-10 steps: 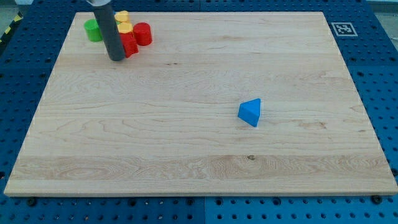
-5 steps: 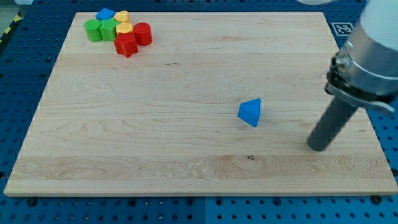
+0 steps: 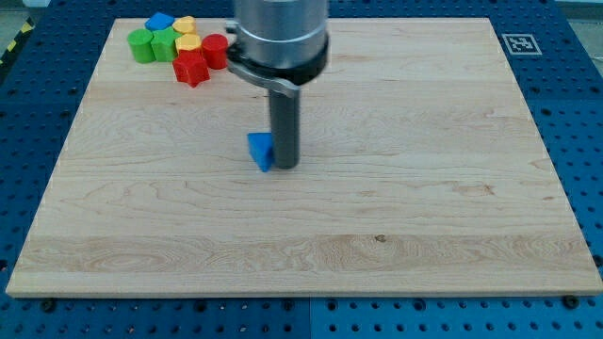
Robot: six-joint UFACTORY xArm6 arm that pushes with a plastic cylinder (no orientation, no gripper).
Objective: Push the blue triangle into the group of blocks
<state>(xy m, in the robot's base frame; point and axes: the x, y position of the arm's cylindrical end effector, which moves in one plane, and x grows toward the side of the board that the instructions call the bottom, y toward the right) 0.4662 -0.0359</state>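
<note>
The blue triangle lies on the wooden board, left of centre. My tip stands right against its right side, touching it and hiding part of it. The group of blocks sits at the view's top left: a blue block, two green blocks, two yellow blocks, a red cylinder and a red star-like block. The triangle lies well below and to the right of the group.
A black and white marker tag sits at the board's top right corner. The board rests on a blue perforated table. The arm's grey body hangs over the board's top middle.
My tip has swung from the right side of the board to the blue triangle. The triangle has slid far left and a little up, toward the group. The group has not moved.
</note>
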